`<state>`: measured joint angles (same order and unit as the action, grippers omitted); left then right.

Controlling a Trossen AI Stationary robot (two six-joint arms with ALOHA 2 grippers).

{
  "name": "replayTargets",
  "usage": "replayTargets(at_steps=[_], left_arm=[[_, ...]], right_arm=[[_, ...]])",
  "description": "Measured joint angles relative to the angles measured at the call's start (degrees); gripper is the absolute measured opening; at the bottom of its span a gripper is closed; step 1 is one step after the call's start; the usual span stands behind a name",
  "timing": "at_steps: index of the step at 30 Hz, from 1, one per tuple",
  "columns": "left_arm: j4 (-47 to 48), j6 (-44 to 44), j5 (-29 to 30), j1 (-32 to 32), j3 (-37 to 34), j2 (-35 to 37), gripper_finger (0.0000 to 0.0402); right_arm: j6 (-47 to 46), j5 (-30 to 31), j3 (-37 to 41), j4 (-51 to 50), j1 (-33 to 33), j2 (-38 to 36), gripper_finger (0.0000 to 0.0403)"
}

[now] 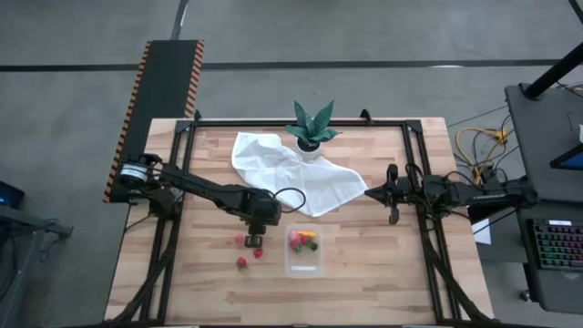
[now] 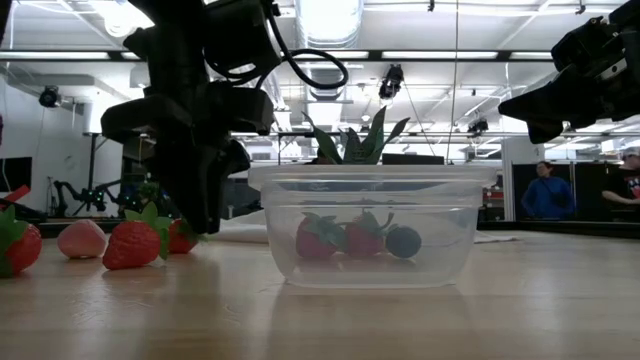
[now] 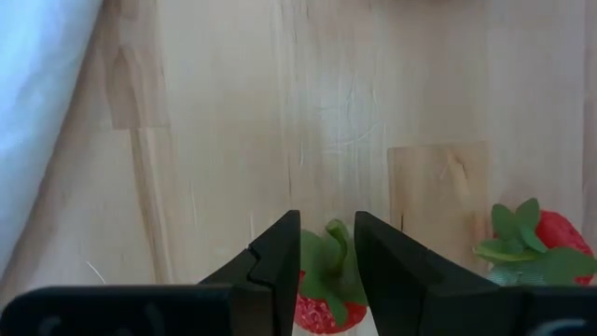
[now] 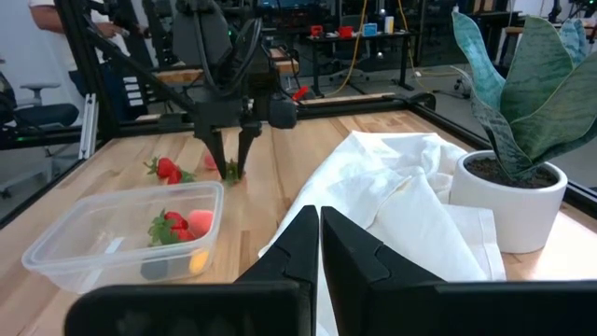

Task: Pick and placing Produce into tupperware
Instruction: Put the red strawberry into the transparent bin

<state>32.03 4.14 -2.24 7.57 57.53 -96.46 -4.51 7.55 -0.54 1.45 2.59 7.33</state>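
My left gripper (image 1: 255, 240) points down at the table left of the tupperware (image 1: 303, 265), part open around a red strawberry piece (image 3: 326, 297). More loose produce lies close by: a strawberry (image 3: 546, 245), a pink piece (image 2: 82, 238) and another strawberry (image 2: 135, 245). The clear tupperware (image 2: 370, 272) holds two strawberries (image 2: 345, 238), a dark round piece (image 2: 404, 241) and an orange-yellow sliver (image 1: 311, 236). My right gripper (image 4: 318, 245) is shut on nothing and hovers over the table's right side (image 1: 393, 195). My left gripper has the strawberry between its two part-open fingers at the green leafy top (image 3: 322, 257), not yet pinched. The fingers (image 3: 284, 257) come from above, pointing down. In the right wrist view the strawberry (image 4: 232, 173) sits at the fingertips, level with the table top; it is not lifted yet.
A large white cloth (image 1: 291, 178) lies crumpled across the table's far middle, with a potted spiky green plant (image 1: 312, 129) behind it. Bare wood lies on the near side of the tupperware. People stand in the room beyond the table (image 2: 545, 190).
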Motion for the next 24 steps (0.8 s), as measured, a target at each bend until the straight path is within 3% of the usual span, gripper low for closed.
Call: replayTargets(at_steps=[13,21,24], left_arm=[[0.17,-0.04,-0.04,0.0,0.01,0.01,0.0086],[0.37,-0.07,-0.33,0.0,0.01,0.01,0.0013],[0.86,-0.08,-2.16,-0.02,0.01,0.01,0.0005]], right_arm=[[0.0,0.0,0.0,-0.02,0.0,0.0,0.0009],[0.02,-0.01,0.0,-0.01,0.01,0.0,0.0009],[0.0,0.0,0.0,-0.02,0.02,0.0,0.0009]])
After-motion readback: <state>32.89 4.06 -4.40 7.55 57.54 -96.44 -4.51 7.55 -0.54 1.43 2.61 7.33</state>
